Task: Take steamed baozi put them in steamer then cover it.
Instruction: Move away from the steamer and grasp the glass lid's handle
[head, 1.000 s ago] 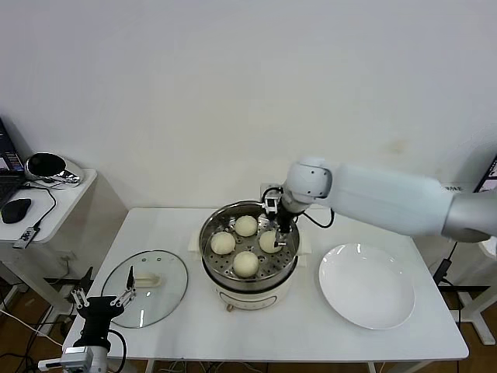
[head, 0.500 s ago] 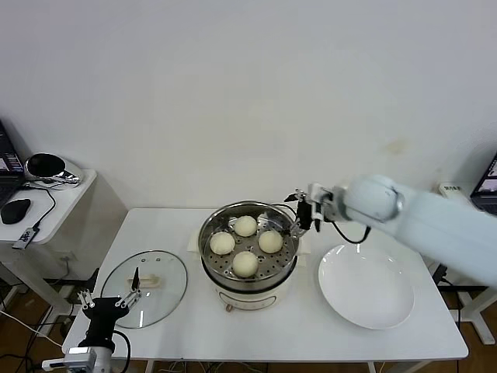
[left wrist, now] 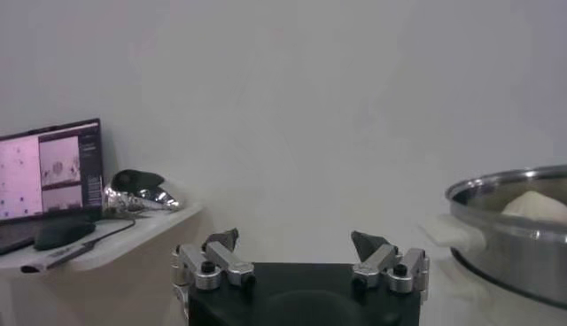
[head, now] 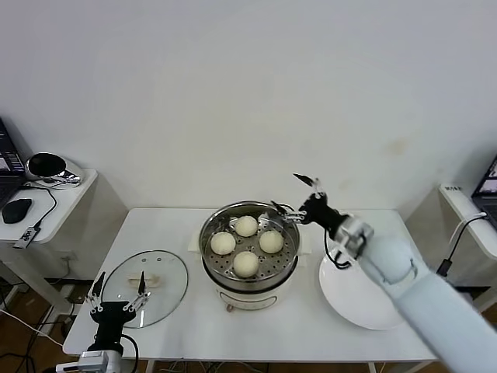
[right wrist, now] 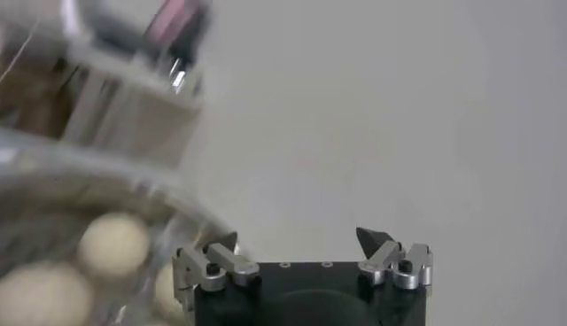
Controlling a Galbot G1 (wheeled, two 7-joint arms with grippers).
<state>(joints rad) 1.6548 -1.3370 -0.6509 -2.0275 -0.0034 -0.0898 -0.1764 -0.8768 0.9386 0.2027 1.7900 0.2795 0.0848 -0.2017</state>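
4 steamed baozi (head: 246, 247) lay inside the steamer (head: 250, 281), which stood near the middle of the worktop (head: 272, 330): 1 toward the back of the basket, 1 on each side, 1 toward the front, all resting on the perforated bottom. The white plate (head: 365, 303), on the right-arm side of the steamer, carried nothing. Judged from this, the loading step was complete. The cover (head: 144, 287) lay flat on the worktop, well apart from the steamer on its left-arm side, handle up, so the steamer was not yet covered; that was the 1 step left. The right pincer (head: 297, 196) was raised just beyond the steamer's rim on the plate side, fingers spread wide and holding nothing; its wrist view showed both fingertips apart with a wall behind and buns blurred at one edge. The left pincer (head: 118, 293) was held level well above the near edge of the worktop, just in front of the cover, also spread wide and empty; its wrist view showed the steamer's steel wall (left wrist: 518, 239) off to one side with a bun visible over the rim. Judgement: the next move called for a grasp on the cover's oblong handle, most likely by the left pincer since it sat nearest, then a lift across to the steamer. The glass looked slippery, so a centred grip on the handle would matter.
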